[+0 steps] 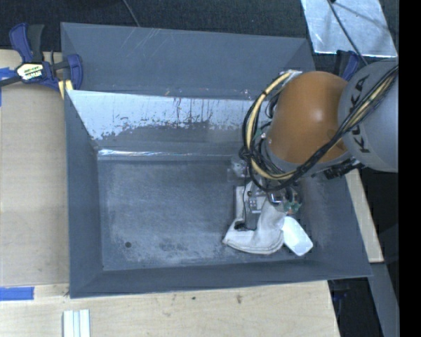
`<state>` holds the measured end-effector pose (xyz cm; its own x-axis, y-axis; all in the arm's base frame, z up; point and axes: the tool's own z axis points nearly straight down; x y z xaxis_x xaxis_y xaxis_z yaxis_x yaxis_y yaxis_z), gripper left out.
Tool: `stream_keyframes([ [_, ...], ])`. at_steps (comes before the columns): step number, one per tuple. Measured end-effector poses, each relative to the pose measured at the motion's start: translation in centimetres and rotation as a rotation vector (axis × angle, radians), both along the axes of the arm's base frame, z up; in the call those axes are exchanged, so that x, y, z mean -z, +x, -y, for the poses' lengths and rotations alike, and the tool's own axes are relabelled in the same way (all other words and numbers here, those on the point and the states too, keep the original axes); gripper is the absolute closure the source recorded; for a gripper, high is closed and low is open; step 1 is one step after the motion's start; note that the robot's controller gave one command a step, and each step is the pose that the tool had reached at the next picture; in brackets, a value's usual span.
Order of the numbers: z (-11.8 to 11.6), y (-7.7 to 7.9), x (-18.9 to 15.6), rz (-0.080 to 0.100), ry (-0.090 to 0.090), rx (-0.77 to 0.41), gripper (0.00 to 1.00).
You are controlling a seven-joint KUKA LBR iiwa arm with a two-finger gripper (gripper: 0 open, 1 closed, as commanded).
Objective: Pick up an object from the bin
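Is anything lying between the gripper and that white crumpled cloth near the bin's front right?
Nothing. In the camera view the gripper comes down directly onto the upper edge of the white crumpled cloth, with no gap or other thing between them.

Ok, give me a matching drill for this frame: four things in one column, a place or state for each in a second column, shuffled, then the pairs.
Column one
1 white cloth
2 gripper
3 orange cover
4 bin's far wall

Column two
a streaked with scratches
b rounded, sits above the gripper
c lying front right, near the corner
d down low at the cloth's left end

Pairs: 1-c, 2-d, 3-b, 4-a
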<state>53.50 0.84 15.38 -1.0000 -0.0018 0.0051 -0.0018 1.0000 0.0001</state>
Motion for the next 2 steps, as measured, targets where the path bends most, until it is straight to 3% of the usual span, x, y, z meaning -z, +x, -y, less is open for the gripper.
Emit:
stream_keyframes([
  [1,0.0,0.2,-0.4,0.008,0.000,0.000,0.00],
  [2,2.7,-1.1,3.9,0.017,0.000,-0.026,0.00],
])
